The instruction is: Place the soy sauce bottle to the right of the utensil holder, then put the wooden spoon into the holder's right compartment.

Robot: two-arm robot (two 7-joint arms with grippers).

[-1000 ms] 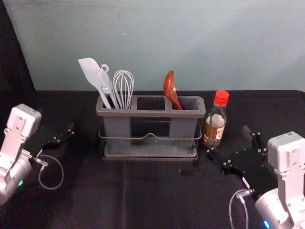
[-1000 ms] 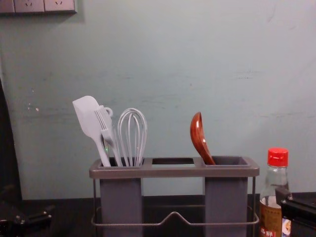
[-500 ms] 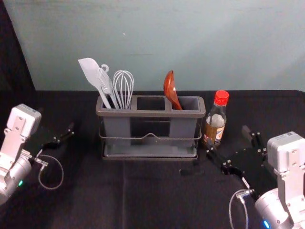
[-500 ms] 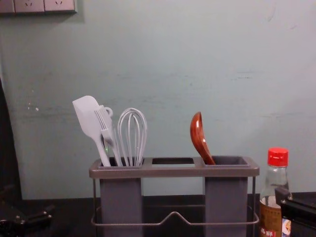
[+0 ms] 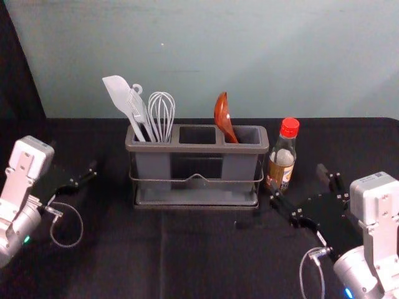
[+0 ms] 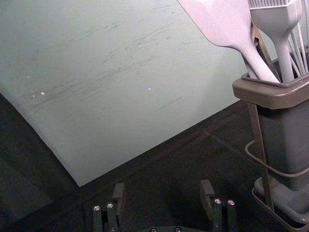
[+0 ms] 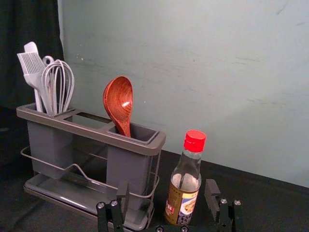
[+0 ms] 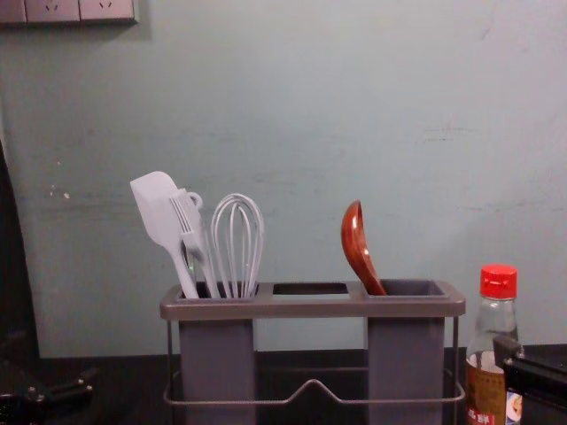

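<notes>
One grey plastic utensil holder with a wire frame [image 5: 198, 149] stands on the black cloth [image 5: 206, 261], its three compartments in a row; one soy sauce bottle with a red cap and brown label [image 5: 280, 168] stands upright just beside it, on its right; one glossy reddish-brown wooden spoon [image 5: 222, 115] leans in the right compartment, bowl up.

The left compartment holds at least three pale utensils: one broad spatula [image 5: 117, 90], one bristled brush [image 8: 182, 212] and one wire whisk [image 5: 163, 112]; a small ring rises behind them, and I cannot tell which utensil it belongs to.

Two grippers: the right gripper [image 5: 297, 178] is near the bottle, in front and to its right, its two fingers spread; the right wrist view puts the bottle between those fingers with a gap on each side, while the chest view has one dark finger overlapping the label; the left gripper [image 5: 73, 156] is well apart from the holder, on its left, and the left wrist view gives its two fingers wide apart; the chest view adds one socket panel [image 8: 80, 11] high on the wall.
</notes>
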